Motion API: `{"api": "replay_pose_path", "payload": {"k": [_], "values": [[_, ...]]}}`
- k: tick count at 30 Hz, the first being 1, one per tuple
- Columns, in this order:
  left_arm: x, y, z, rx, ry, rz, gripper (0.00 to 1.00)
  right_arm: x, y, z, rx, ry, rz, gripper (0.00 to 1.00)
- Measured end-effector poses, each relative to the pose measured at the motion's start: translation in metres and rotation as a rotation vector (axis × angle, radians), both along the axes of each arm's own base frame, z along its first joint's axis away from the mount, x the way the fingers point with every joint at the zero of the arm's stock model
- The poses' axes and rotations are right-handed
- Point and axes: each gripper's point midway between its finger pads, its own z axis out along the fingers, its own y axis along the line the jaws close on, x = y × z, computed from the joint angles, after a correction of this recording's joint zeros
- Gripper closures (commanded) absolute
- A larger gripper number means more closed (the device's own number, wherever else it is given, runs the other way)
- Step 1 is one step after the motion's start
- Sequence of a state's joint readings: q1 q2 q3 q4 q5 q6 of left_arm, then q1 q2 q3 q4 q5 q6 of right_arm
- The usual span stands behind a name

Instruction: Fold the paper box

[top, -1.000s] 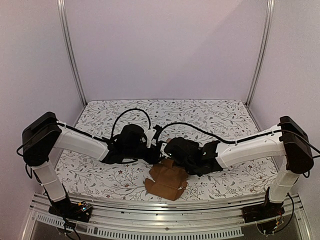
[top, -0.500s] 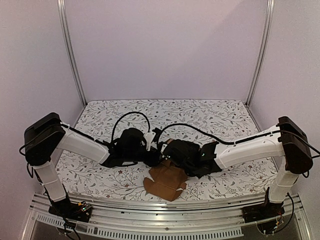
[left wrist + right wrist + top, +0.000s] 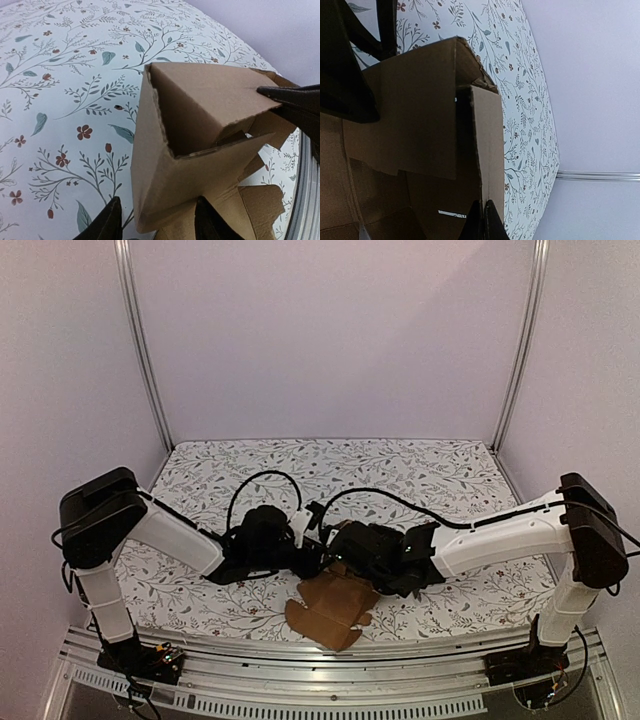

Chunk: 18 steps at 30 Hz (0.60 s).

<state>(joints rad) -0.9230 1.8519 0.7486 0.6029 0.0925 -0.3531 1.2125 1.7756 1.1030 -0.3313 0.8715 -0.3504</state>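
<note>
Now, paper box (image 3: pixel 200 125) corner inside released left gripper (image 3: pixel 159 212), one wall within clenched right gripper (image 3: pixel 482 220).

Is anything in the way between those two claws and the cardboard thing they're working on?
Nothing visible. Both are right at the paper box: the left gripper has a finger either side of its lower corner, and the right gripper is pinched on the edge of one panel. Only patterned tablecloth lies around it.

Paper box (image 3: pixel 200 115): matt brown cardboard (edges rough, fibrous).
</note>
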Motion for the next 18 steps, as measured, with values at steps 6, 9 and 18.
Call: {"api": "replay_pose_path", "payload": {"k": [6,9,18], "values": [[-0.005,-0.006,0.003,-0.009,-0.019,-0.025,0.51,-0.003,0.000,0.001,0.003,0.018,-0.008,1.00],[-0.008,-0.009,0.005,-0.012,-0.025,-0.036,0.51,-0.004,0.002,0.004,0.005,0.023,-0.010,1.00],[-0.016,-0.015,0.005,0.000,-0.046,-0.053,0.52,-0.005,0.003,0.006,-0.005,0.035,-0.021,1.00]]}}
